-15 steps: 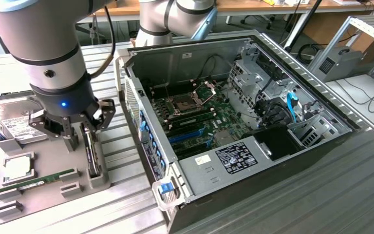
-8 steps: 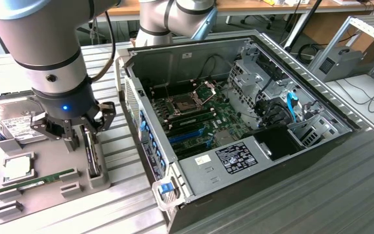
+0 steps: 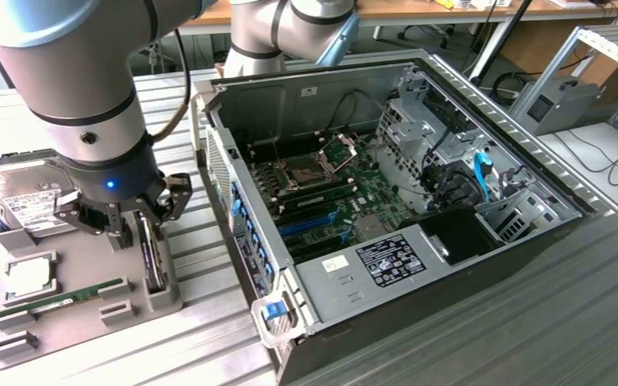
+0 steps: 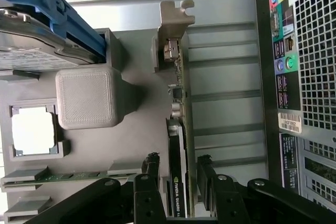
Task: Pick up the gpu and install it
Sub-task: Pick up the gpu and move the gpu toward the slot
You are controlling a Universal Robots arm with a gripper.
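Gripper: your gripper [image 3: 135,233] sits low over the gray holder [image 3: 84,261]. One finger stands on each side of the card. The jaws are partly open, with a thin gap showing on both sides in the wrist view, so nothing is clamped.
Gpu: the gpu [image 4: 178,150] stands on edge in a slot along the holder's side nearest the computer case. Your fingers straddle the end with the black cooler.
Bracket: the silvery bracket [image 4: 176,17] is at the card's far end, away from your fingers.
Holder's other parts: you can see a hard drive [image 3: 25,201], a processor chip [image 3: 30,277] and a green memory stick [image 3: 57,303], each in its own recess.
Computer case: the computer case [image 3: 395,201] lies open on the slatted table [image 3: 212,346], just beside the holder on the exterior view's right, with its motherboard exposed.
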